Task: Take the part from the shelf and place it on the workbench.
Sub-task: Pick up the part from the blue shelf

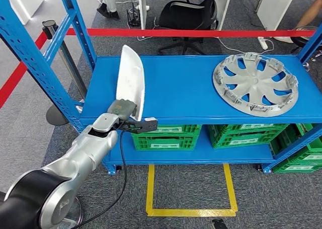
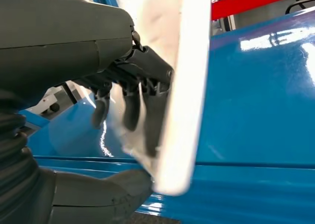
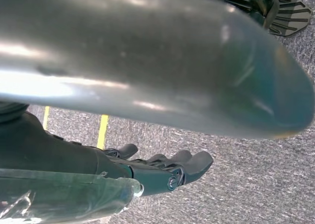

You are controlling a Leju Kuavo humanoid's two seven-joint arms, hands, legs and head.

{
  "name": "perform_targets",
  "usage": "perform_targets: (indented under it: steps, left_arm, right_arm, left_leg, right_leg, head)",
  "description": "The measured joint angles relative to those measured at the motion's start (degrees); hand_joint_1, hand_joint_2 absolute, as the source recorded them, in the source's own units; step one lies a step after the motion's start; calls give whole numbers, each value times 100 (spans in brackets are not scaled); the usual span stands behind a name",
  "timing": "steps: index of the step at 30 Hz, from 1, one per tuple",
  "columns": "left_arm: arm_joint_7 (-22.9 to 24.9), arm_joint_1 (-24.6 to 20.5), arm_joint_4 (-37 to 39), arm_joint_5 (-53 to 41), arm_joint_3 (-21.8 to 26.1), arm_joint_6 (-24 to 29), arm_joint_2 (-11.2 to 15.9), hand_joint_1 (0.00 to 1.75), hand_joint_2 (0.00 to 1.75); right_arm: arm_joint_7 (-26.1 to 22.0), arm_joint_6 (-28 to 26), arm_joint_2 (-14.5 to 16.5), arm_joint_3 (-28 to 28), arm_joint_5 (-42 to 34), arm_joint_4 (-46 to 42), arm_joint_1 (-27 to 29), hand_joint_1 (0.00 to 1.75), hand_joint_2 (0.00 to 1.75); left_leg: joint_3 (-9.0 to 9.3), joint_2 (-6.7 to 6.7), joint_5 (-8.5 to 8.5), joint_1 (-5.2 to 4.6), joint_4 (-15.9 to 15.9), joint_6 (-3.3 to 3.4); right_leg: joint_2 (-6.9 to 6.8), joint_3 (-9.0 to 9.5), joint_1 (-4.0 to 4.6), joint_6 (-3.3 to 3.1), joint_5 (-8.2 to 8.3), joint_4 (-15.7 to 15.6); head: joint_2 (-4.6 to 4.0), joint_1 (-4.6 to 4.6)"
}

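My left hand (image 1: 121, 109) sits at the front left corner of the blue metal shelf (image 1: 182, 88), its dark fingers (image 2: 150, 111) curled into the hollow side of the white curved plastic shell part (image 1: 131, 83) and the thumb (image 2: 100, 194) under its lower edge, so I have it gripped. The part stands upright on edge, its lower end at the shelf's front edge, just above my wrist. My right hand (image 3: 163, 167) hangs over grey carpet, fingers nearly straight and holding nothing. Farther along the shelf, toward its right end and well apart from the part, a silver spoked plastic hubcap (image 1: 255, 83) lies flat. Green plastic crates (image 1: 167, 137) sit on the level below.
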Motion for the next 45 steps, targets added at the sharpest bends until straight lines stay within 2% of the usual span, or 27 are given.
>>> perform_targets:
  steps: [4, 9, 16, 17, 21, 25, 45]
  left_arm:
    - [0, 7, 2, 1, 2, 11, 4, 147, 175]
    - [0, 11, 2, 2, 4, 23, 5, 117, 175]
    - [1, 9, 2, 3, 4, 54, 4, 109, 175]
    - [2, 1, 2, 2, 4, 67, 4, 112, 175]
    - [4, -22, 2, 0, 6, 84, 15, 150, 175]
    - [4, -47, 2, 0, 7, 86, 14, 172, 175]
    - [-16, -88, 2, 0, 15, 90, -2, 175, 175]
  right_arm:
    - [1, 0, 0, 0, 1, 0, 2, 0, 0]
    - [-1, 0, 0, 0, 0, 0, -1, 0, 0]
    - [-1, -16, 0, 0, -3, 0, -4, 0, 0]
    - [-1, -21, 0, 0, -3, 0, -3, 0, 0]
    - [-1, -30, 0, 0, -9, 0, 4, 0, 0]
    - [-1, -31, 0, 0, -15, 0, 0, 0, 0]
    - [-1, -31, 0, -1, -16, 0, 0, 0, 0]
  left_leg:
    - [-1, 0, 7, 0, 0, -1]
    - [-3, 0, 11, 0, 0, 2]
    - [-3, 0, 13, 0, 0, 3]
    - [-2, 0, 14, 0, 0, 2]
    - [-3, 2, 17, 1, -1, -1]
    - [-4, 2, 17, 1, -1, -2]
    - [-6, 2, 13, 2, -1, -6]
  right_leg:
    - [2, -4, 0, 2, 9, 0]
    - [2, -4, 0, 6, 13, 0]
    - [0, -4, 0, 6, 14, 0]
    - [2, -4, 0, 4, 15, 0]
    - [10, -11, 1, -2, 24, 1]
    - [10, -10, 1, -2, 24, 2]
    - [11, -13, 2, -3, 18, 2]
  head:
    - [0, 0]
    - [0, 1]
    - [0, 2]
    - [0, 1]
    - [0, -1]
    - [0, 0]
    - [0, 0]
